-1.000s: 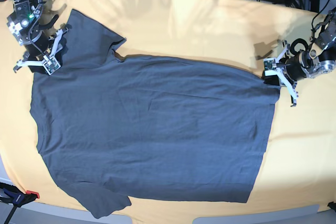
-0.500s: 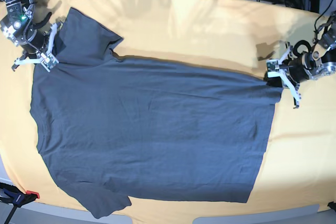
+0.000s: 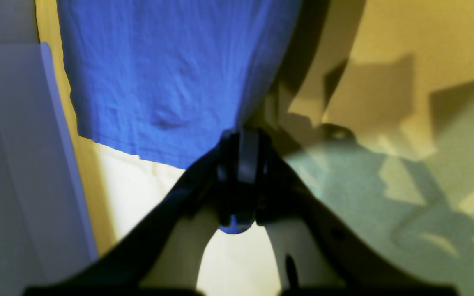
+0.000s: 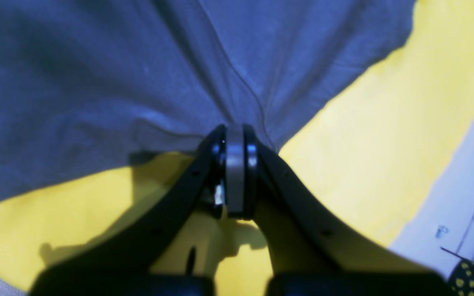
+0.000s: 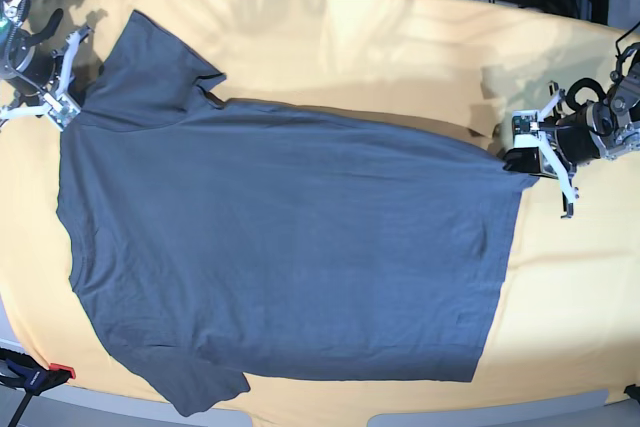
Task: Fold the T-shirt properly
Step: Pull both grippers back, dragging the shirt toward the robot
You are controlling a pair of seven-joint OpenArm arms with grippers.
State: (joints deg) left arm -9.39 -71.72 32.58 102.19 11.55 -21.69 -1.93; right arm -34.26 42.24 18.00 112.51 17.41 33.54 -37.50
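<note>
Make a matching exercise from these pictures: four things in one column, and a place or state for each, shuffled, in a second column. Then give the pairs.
Things:
1. left gripper
2. right gripper
3. T-shirt
4. yellow cloth

Places or states:
A. spread over much of the table, its far edge held up
B. shut on the shirt's corner at the base view's right
C. lies under the shirt
D. shut on the shirt's edge beside the sleeve, at the base view's upper left

Pairs: 1-B, 2-D, 3-A, 4-C

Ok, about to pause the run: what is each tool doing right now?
Left tool: closed on the T-shirt, at a hem corner.
Right tool: closed on the T-shirt's shoulder edge.
</note>
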